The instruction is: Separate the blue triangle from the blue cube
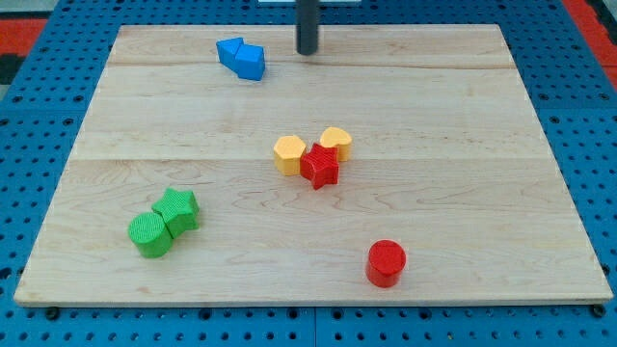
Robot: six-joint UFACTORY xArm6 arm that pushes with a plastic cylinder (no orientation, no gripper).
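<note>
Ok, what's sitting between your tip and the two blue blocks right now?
Nothing. In the camera view, only bare wood lies between my tip and the blue cube, which touches the blue triangle on the view's left.

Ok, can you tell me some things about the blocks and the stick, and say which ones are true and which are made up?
1. The two blue blocks touch each other near the view's top. True.
2. My tip is pressing on the red cylinder. False: my tip is at the view's top, right of the blue blocks, far from that cylinder.
3. The red star sits against two yellow blocks. True.
4. The green blocks are at the view's top right. False: they sit at the bottom left.
5. There are three red blocks. False: only two, the star and the cylinder.
</note>
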